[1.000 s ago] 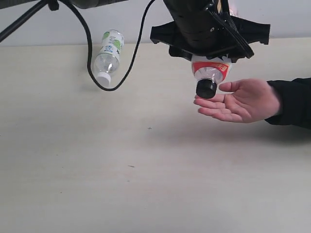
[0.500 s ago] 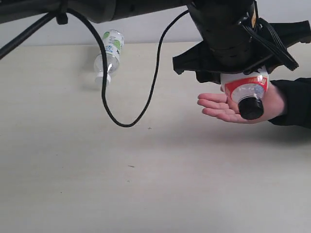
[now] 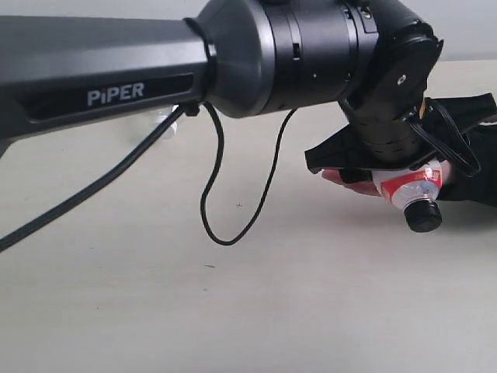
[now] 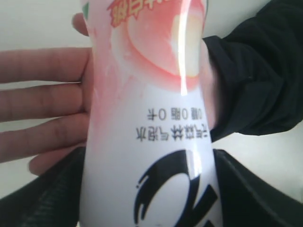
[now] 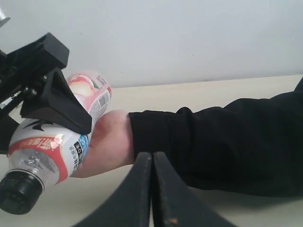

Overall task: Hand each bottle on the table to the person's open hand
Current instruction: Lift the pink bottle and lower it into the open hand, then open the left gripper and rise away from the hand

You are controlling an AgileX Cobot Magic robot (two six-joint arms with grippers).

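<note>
Left gripper (image 3: pixel 392 171) clamped on black-capped bottle (image 3: pixel 413 193), reaching in from left of person's open hand (image 5: pixel 106 142). Bottle tilted against the palm, cap down past the hand's edge, above table (image 3: pixel 233 311). Right gripper (image 5: pixel 152 189) closed, empty, facing the hand's sleeve (image 5: pixel 222 142).

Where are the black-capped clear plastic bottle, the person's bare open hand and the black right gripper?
black-capped clear plastic bottle (image 3: pixel 407 186): exterior view, red-white label.
person's bare open hand (image 4: pixel 45 101): left wrist view, a finger.
black right gripper (image 5: pixel 152 158): right wrist view, between closed fingertips.
</note>
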